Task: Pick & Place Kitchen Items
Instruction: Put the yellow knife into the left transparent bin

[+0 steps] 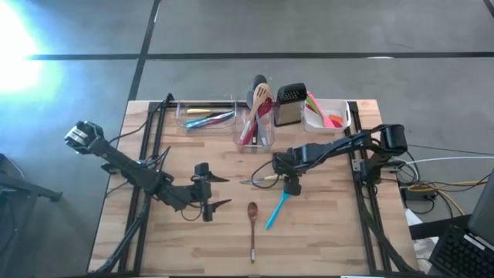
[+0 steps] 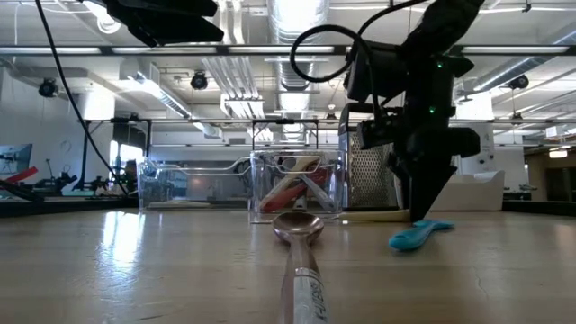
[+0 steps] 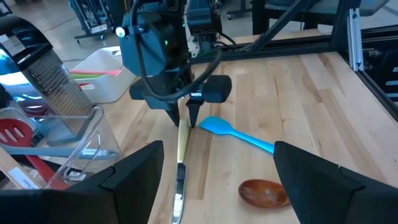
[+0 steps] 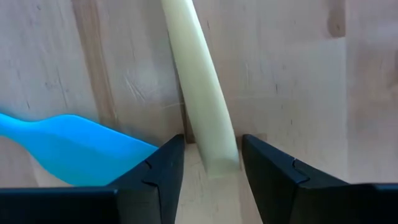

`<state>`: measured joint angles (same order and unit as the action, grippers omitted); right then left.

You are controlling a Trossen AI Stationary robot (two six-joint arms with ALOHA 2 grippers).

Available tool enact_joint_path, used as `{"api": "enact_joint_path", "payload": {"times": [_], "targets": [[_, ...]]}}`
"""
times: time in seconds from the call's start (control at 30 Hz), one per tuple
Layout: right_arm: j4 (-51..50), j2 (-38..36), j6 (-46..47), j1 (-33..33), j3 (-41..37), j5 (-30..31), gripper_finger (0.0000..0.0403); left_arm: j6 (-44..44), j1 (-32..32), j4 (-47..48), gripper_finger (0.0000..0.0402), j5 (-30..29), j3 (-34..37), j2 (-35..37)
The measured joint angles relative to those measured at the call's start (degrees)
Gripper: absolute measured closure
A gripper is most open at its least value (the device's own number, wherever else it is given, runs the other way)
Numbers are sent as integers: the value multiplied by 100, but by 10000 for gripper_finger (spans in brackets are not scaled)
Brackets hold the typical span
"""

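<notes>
A knife (image 1: 262,180) with a pale yellow handle (image 4: 202,93) lies flat on the wooden table, mid-table. My right gripper (image 4: 212,168) points straight down over the handle's free end, open, one finger on each side with narrow gaps showing. A blue spatula (image 1: 278,210) lies just beside it toward the near edge, its head (image 4: 74,149) next to one finger. A brown wooden spoon (image 1: 252,224) lies flat nearer the front edge. My left gripper (image 1: 222,191) hovers open left of the knife, with nothing between its fingers.
Along the far edge stand a clear tub (image 1: 204,117) with utensils, a clear upright container (image 1: 255,127) with red and wooden tools, a steel grater (image 1: 289,104) and a white tub (image 1: 328,114). Bare wood lies toward the near left and near right.
</notes>
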<state>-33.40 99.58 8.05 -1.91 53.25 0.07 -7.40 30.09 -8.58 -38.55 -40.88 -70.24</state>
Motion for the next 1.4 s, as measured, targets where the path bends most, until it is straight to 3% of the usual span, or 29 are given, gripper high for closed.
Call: {"api": "enact_joint_path", "payload": {"times": [0.17, 0.4, 0.67, 0.87, 1.2, 1.4], "targets": [[42, 214, -113, 2, 3, 84, 273, 0, 0, -2, 95, -1, 0, 0], [110, 105, -126, -22, -17, 105, 338, -3, 0, 2, 92, -1, 0, 0], [-82, -228, 31, -23, -45, 156, 339, -70, 0, 2, 96, 5, 0, -2], [-526, -808, 285, -23, -43, 138, 339, -177, 0, 81, 96, 10, 0, -2], [-453, -1995, 597, 133, -43, 171, 340, -307, 0, 87, 96, -17, 0, -2], [-441, -2692, 842, 488, -56, 677, 340, -417, 0, 63, 96, -38, 16, -2]]}}
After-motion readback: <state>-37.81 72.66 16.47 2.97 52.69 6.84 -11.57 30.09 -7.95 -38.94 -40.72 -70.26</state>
